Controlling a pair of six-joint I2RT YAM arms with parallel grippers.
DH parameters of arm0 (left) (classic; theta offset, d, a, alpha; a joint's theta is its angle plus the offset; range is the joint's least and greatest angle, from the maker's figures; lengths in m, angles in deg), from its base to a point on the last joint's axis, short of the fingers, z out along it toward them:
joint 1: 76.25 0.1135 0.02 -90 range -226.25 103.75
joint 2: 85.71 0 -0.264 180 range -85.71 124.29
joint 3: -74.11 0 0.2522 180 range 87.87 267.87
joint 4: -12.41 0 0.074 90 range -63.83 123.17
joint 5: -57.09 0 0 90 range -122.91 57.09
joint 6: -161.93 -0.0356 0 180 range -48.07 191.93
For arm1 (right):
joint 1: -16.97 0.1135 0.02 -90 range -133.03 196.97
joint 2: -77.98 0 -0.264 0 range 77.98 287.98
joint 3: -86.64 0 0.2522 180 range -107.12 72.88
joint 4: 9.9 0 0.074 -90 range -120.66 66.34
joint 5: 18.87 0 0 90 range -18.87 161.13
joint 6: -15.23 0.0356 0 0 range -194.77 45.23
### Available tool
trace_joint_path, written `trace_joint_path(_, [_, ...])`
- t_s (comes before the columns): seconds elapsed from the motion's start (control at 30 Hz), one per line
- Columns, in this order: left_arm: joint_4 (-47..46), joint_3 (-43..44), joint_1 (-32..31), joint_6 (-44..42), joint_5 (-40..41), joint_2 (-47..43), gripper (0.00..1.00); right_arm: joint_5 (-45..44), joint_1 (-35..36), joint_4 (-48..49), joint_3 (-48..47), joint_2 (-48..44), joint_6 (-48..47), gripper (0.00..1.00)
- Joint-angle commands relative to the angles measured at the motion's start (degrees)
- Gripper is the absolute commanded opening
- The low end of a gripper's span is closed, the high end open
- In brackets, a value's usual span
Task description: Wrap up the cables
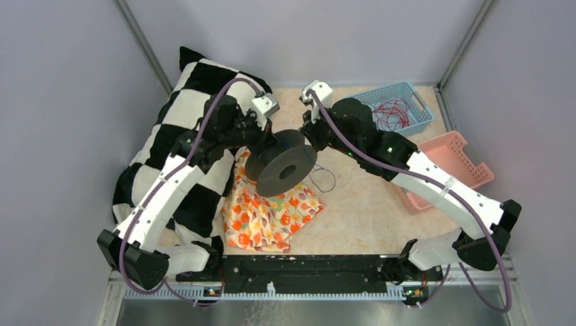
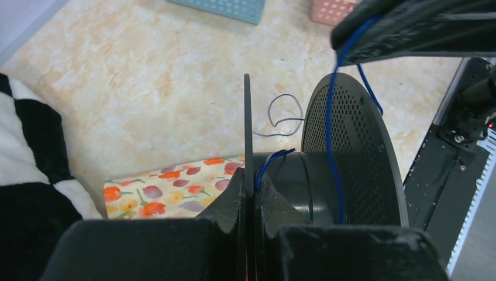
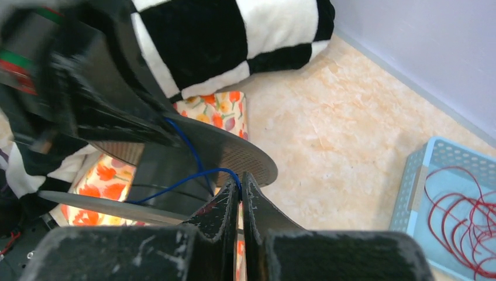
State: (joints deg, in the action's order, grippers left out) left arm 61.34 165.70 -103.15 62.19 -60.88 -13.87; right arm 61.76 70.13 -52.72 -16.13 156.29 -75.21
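A black spool [image 1: 282, 166] hangs above the table between both arms. My left gripper [image 2: 250, 187] is shut on the spool's thin near flange [image 2: 247, 117], which stands edge-on between its fingers. A very thin blue cable [image 2: 329, 117] runs from the spool's core [image 2: 304, 181] up across the perforated far flange [image 2: 357, 152] to my right gripper [image 3: 240, 184], which is shut on it. The cable [image 3: 187, 181] curves from those fingertips back to the spool [image 3: 228, 149]. A loose end of the cable [image 1: 325, 178] lies looped on the table below the spool.
A black-and-white checkered pillow [image 1: 183, 136] fills the left side. A floral cloth [image 1: 272, 214] lies under the spool. A blue basket [image 1: 421, 102] holding red wire [image 1: 390, 112] stands at the back right, a pink basket [image 1: 452, 166] nearer on the right.
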Motion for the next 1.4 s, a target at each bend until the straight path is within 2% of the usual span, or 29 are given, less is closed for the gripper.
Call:
trace_joint_path(0.0, [-0.4,2.7,0.2,-3.4,-7.4,-2.6,0.0,-2.1,-2.1,3.5,5.3,-5.4,2.7,0.0])
trace_joint_path(0.2, [-1.5,2.1,0.2,-2.9,-12.0,-2.3,0.0,2.0,-6.9,6.6,14.8,-11.3,7.0,0.0])
trace_joint_path(0.23, [-1.9,2.1,0.2,-2.5,-12.5,-2.2,0.0,2.2,-7.2,7.0,16.1,-11.8,7.4,0.04])
trace_joint_path(0.27, [-2.2,2.3,0.2,-2.4,-12.7,-2.0,0.0,1.8,-7.4,7.7,17.7,-12.6,7.7,0.13])
trace_joint_path(0.33, [-1.7,3.2,0.3,-3.0,-12.1,-1.4,0.0,1.1,-8.2,9.2,20.8,-14.5,8.9,0.48])
trace_joint_path(0.37, [-1.7,3.8,0.3,-3.0,-11.4,-1.1,0.0,1.7,-9.0,9.4,22.0,-15.3,9.5,0.62])
trace_joint_path(0.4, [-1.9,4.5,0.3,-2.2,-10.6,-0.9,0.0,2.7,-10.1,9.4,22.9,-16.1,10.0,0.71])
trace_joint_path(0.43, [-2.2,5.1,0.3,-1.5,-10.6,-0.6,0.0,3.9,-11.4,9.1,23.6,-16.9,10.6,0.74])
trace_joint_path(0.57, [-3.6,7.4,0.6,1.5,-12.6,0.8,0.0,9.0,-15.5,8.7,26.4,-20.7,11.6,0.78])
trace_joint_path(0.8, [-8.2,10.5,4.0,9.2,-13.1,2.0,0.0,23.8,-20.4,12.7,32.5,-28.7,10.9,0.81])
trace_joint_path(0.9, [-11.1,11.2,7.6,15.4,-16.6,2.9,0.0,25.0,-23.2,14.3,34.4,-31.0,12.2,0.86])
trace_joint_path(0.97, [-13.9,11.6,10.2,21.7,-19.1,3.9,0.0,23.5,-25.3,15.3,36.1,-32.1,13.7,0.98])
trace_joint_path(1.07, [-15.4,14.2,11.4,28.5,-18.1,5.1,0.0,23.3,-28.1,19.0,41.0,-33.7,16.4,0.99])
trace_joint_path(1.17, [-16.8,16.0,11.3,33.1,-13.2,4.3,0.0,26.4,-28.5,27.5,47.9,-34.2,21.8,0.99])
trace_joint_path(1.27, [-18.7,16.1,11.4,35.8,-8.5,2.5,0.0,32.0,-27.6,48.1,59.9,-33.0,30.7,0.96])
trace_joint_path(1.3, [-19.4,16.1,11.4,36.6,-7.5,2.1,0.0,31.6,-26.0,56.8,64.5,-31.8,31.5,0.94])
trace_joint_path(1.37, [-20.2,16.2,11.3,37.6,-6.1,1.5,0.0,25.5,-20.2,60.7,67.0,-29.3,27.3,0.95])
